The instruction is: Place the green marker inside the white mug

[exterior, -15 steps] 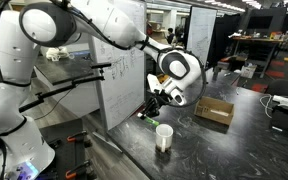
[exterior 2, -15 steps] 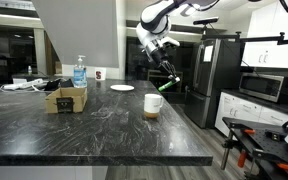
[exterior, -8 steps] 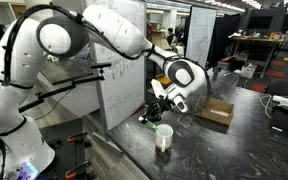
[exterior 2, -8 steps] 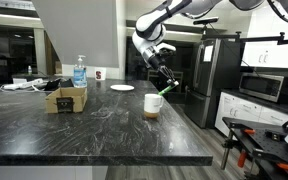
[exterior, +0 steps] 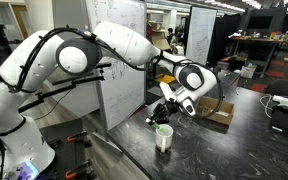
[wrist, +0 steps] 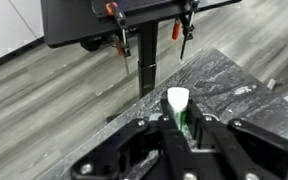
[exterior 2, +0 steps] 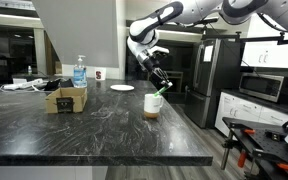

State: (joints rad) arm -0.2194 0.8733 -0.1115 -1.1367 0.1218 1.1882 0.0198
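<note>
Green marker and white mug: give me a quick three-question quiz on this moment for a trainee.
1. True or false: the green marker lies flat on the black countertop.
2. Which thing stands close to the cardboard box in an exterior view? A) a water bottle B) a kettle C) a laptop
3. Fill in: the pincer is shut on the ____, above the white mug.
Key: 1 false, the pincer holds it; 2 A; 3 green marker.
</note>
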